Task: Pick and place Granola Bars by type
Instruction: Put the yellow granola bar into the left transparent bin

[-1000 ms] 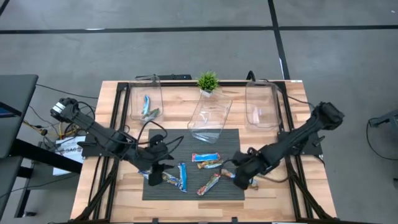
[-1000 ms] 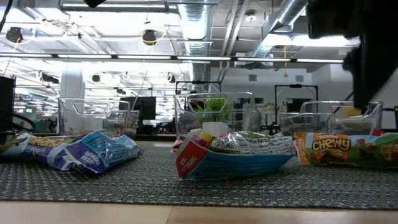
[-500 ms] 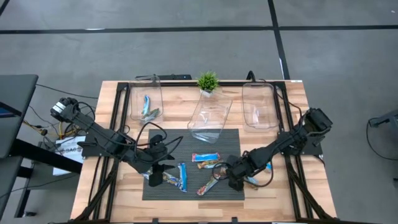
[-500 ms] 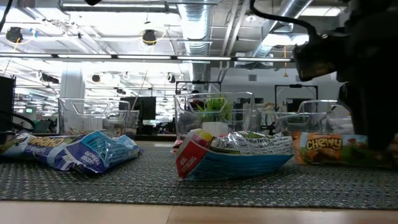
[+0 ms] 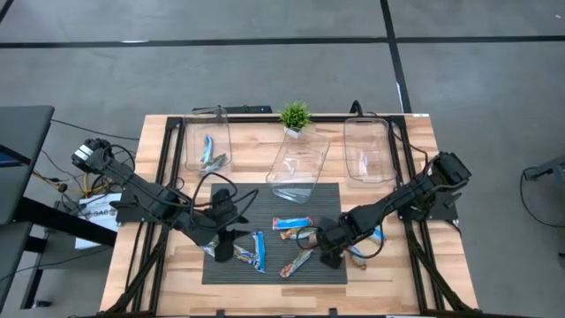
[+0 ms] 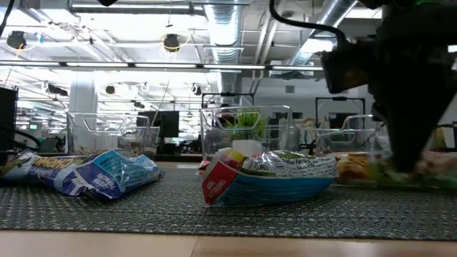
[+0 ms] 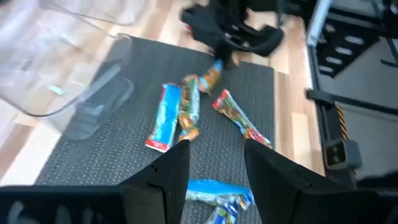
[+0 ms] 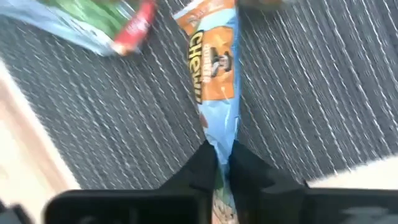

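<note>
R gripper (image 8: 222, 163) pinching "Chewy" bar (image 8: 214, 74) end | L gripper (image 7: 214, 155) spread, over mat (image 7: 112, 134)

grey floor (image 5: 265, 71) with dark seams; exposed silver ducts (image 6: 228, 28) and ceiling lamps (image 6: 171, 43) overhead

Both arms are dark, near-black, built from slim jointed links with rounded joint housings. The left arm (image 5: 146, 196) ends at its outer base in a round silvery-grey cap, and thin black cables loop loosely beside its forearm. The right arm (image 5: 410, 196) has a blocky dark housing at its upper joint. The left gripper (image 7: 214, 165) has two matte black fingers with tapering tips. The right gripper (image 8: 222, 163) has similar tapering black fingers.
</note>
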